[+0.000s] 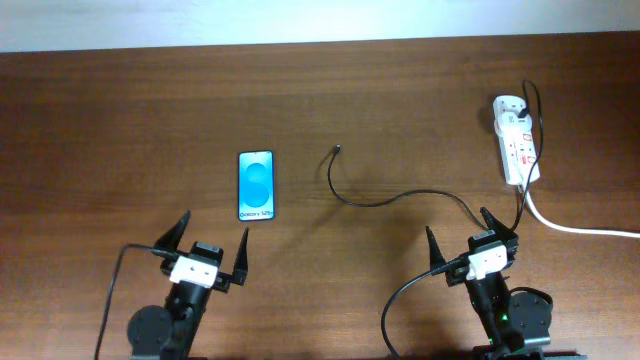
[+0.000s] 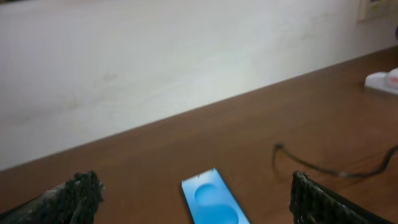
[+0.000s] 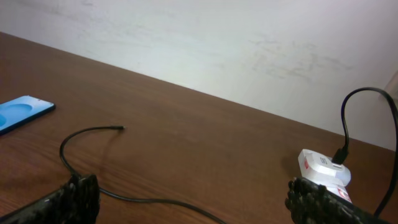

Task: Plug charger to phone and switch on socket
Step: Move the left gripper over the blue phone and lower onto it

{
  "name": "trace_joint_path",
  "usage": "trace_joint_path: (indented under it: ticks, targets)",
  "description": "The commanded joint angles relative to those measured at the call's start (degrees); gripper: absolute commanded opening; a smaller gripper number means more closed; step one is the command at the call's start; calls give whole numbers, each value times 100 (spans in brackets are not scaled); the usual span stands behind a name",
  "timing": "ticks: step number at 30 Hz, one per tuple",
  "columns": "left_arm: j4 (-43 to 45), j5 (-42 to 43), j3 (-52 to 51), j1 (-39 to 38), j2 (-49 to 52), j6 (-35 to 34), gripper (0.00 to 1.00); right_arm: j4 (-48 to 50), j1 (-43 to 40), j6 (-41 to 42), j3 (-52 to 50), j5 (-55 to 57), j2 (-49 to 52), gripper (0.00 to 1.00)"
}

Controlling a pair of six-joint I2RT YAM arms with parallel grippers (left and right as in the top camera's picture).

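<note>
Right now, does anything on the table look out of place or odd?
Nothing looks damaged or spilled. The charger tip lies loose, apart from the phone, which lies flat with its screen lit. The charger's other end is plugged into the socket at the far right.

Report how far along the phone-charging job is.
Done: charger looks plugged into the socket. In hand: nothing; left hand and right hand are open and empty. Left: its tip lies apart from the phone; socket switch state unclear.
</note>
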Motion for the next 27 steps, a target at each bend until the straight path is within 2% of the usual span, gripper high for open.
trace_joint_path:
  ticks: [1, 6, 9, 12, 27]
  targets:
    - [57, 581, 1038, 24, 1054, -114, 99, -31, 52, 85, -31, -92, -37, 98]
    - [28, 1593, 2570, 24, 3366, -116, 99, -31, 52, 83, -31, -92, -37, 98]
    - [-481, 2031, 3668, 24, 4813, -116, 99, -31, 52, 85, -31, -92, -37, 98]
    - [-634, 2496, 4070, 24, 5724, -116, 99, -31, 52, 85, -31, -92, -37, 98]
    - [-789, 2514, 4068, 24, 5781, -114, 99, -31, 52, 83, -31, -92, -37, 98]
